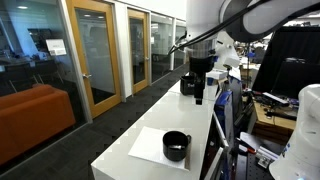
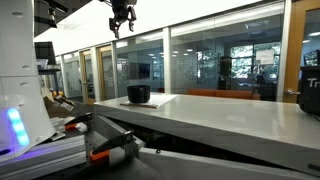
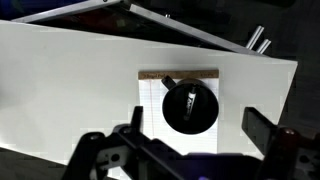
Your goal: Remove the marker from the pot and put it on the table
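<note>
The small black pot stands on a white sheet on the long white table. A dark marker with a pale label lies inside the pot. My gripper is open and empty, high above the pot, with its fingers to either side of it in the wrist view. In both exterior views the pot sits on the sheet and the gripper hangs well above it. The marker shows as a pale streak in the first exterior view.
A taller black object stands farther back on the table. Glass walls and wooden doors run along one side, with an orange sofa. Equipment and a white robot base stand on the other side. Metal bars lie beyond the table's edge.
</note>
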You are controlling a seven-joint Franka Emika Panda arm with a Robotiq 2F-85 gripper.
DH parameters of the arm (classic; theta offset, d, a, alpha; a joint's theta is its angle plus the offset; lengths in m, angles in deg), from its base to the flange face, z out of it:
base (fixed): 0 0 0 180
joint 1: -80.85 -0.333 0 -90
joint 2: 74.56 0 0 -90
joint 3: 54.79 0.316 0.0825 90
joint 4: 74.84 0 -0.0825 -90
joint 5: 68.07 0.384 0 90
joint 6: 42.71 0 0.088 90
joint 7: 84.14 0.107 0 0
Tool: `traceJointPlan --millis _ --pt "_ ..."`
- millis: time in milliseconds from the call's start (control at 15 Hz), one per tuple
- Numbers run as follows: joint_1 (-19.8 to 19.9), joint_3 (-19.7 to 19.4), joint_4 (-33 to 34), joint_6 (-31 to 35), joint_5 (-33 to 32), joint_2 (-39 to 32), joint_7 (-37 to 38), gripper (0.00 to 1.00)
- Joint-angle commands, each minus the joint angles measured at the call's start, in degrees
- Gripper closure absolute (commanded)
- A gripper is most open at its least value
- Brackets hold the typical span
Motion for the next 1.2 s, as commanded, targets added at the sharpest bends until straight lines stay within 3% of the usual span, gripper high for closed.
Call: traceJointPlan --millis 0,1133 --pt "-0.6 -1.3 -2.4 5.7 1.5 -1.5 1.0 0.00" --pt "0.1 -3.2 -9.1 23.2 2.1 -7.9 0.7 0.00"
